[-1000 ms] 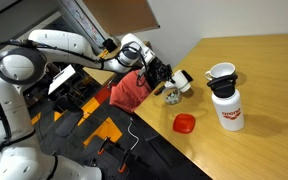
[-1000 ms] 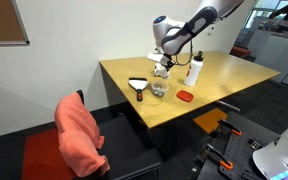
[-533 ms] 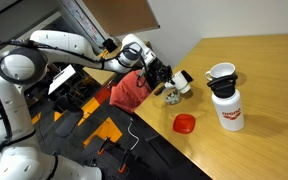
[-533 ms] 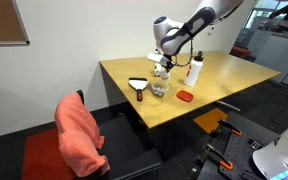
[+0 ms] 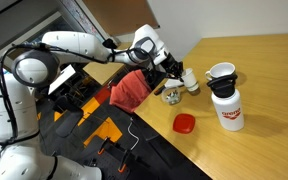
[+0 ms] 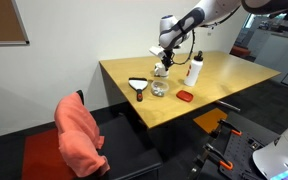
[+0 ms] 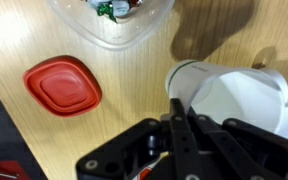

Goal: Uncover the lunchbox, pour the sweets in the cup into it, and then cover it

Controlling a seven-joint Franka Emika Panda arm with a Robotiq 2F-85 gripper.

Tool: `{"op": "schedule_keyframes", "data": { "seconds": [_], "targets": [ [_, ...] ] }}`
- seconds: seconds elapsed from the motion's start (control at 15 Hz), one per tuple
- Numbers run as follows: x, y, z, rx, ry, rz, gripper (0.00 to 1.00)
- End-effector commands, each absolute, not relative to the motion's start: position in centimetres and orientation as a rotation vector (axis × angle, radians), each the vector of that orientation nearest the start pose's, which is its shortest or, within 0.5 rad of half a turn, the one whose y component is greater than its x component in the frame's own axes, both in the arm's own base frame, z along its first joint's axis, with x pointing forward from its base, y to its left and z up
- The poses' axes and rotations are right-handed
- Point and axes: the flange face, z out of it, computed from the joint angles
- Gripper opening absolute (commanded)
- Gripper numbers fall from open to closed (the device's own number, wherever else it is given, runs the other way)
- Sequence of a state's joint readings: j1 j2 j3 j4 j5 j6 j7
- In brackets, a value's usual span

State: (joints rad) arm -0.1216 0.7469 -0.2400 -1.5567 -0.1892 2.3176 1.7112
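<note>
My gripper (image 5: 180, 76) is shut on the rim of the small white cup (image 5: 190, 80) and holds it tilted just above the table, next to the open lunchbox (image 5: 171, 96). In the wrist view the gripper (image 7: 179, 106) pinches the cup's wall (image 7: 234, 95); the cup's white inside is visible. The lunchbox (image 7: 114, 22) is a rounded square open container with small coloured sweets (image 7: 114, 8) inside. Its red lid (image 7: 62, 86) lies flat on the table beside it, also seen in both exterior views (image 5: 184, 123) (image 6: 185, 96). In an exterior view the cup (image 6: 162, 68) hangs behind the lunchbox (image 6: 159, 89).
A tall white flask with red lettering (image 5: 226, 108) stands to one side of the cup, with a black lid and a white mug behind it. A white and dark object (image 6: 138, 85) lies near the lunchbox. A red cloth (image 5: 129, 90) hangs on a chair past the table edge.
The arm has swung and the wrist has turned. The gripper with the cup has shifted slightly away from the lunchbox toward the flask. The lid and the lunchbox have not moved.
</note>
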Motion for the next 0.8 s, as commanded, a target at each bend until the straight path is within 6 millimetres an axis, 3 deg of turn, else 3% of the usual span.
{"op": "schedule_keyframes", "data": {
  "seconds": [0.0,0.27,0.53,0.6,0.67,0.73],
  "targets": [
    [68.8,-25.4,20.4,-1.817,2.762,-0.297,0.01],
    [69.8,-26.6,18.2,-1.703,2.781,-0.242,0.01],
    [70.5,-26.9,17.4,-1.636,2.784,-0.247,0.01],
    [70.6,-26.9,17.4,-1.629,2.784,-0.252,0.28],
    [70.6,-26.8,17.7,-1.626,2.782,-0.264,0.29],
    [70.5,-26.8,18.1,-1.622,2.78,-0.279,0.36]
  ]
}}
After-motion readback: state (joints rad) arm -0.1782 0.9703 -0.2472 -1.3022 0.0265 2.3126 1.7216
